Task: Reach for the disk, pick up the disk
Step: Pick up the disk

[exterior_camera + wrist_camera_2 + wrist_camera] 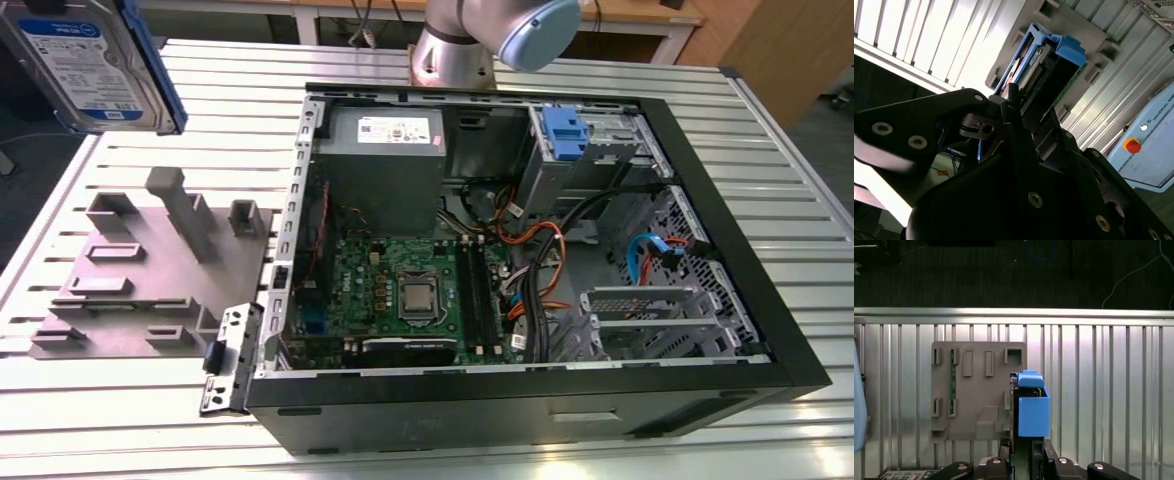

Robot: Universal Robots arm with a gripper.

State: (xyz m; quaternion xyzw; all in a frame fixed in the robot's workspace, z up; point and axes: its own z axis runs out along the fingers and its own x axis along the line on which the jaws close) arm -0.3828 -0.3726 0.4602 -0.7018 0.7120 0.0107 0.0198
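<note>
The disk, silver-grey with a white-and-blue label and a blue rail along its edge, hangs high at the exterior view's upper left, well above the table. In both wrist views my gripper is shut on the disk, which is seen edge-on with its blue rail facing the camera. The black fingers clamp the disk from both sides. Below it lies a grey fixture plate with slots and posts.
An open computer case fills the table's middle, with a grey power-supply box and a blue caddy in its drive bay. The grey fixture plate lies beside it at the exterior view's left. A box with a red button stands off the table.
</note>
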